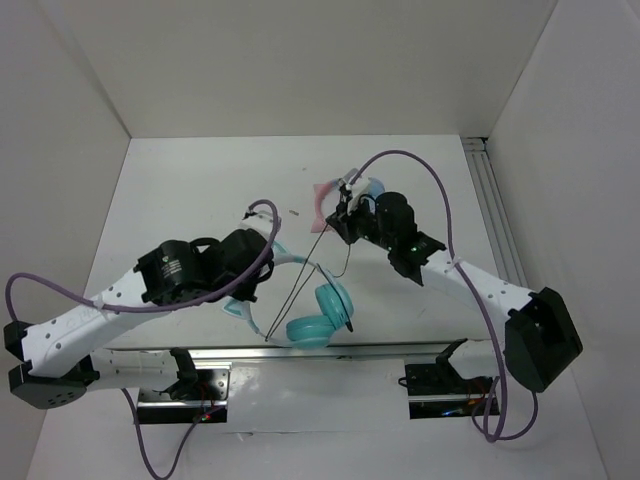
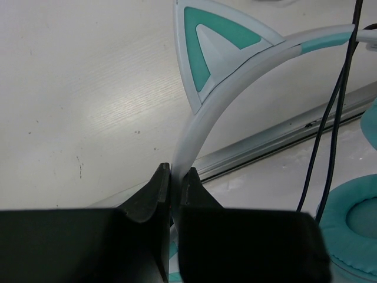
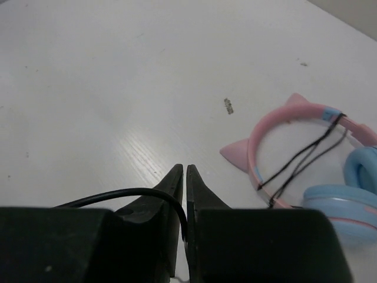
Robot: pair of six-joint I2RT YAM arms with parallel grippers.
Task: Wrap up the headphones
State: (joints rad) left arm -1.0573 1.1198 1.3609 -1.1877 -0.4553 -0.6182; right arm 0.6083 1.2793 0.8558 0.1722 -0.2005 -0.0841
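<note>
left wrist: left pincer [image 2: 175,172] clamped on headphones [image 2: 195,125], right wrist: right pincer [image 3: 183,168] nipping cord [image 3: 141,191], pink pair [image 3: 339,201] beyond

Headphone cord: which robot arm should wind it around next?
Right, probably. The right hand already pinches the black cord, so it can carry it around. The left hand is busy clamping the headband.

You have the teal cat-eared over-ear headphones [image 1: 322,312] at the white table's [image 1: 200,190] near edge, between the arms. Their thin black cord [image 1: 300,278] runs back to the right gripper [image 1: 340,222], with the pink-banded, blue-cupped headphones [image 1: 322,200] just behind it.
</note>
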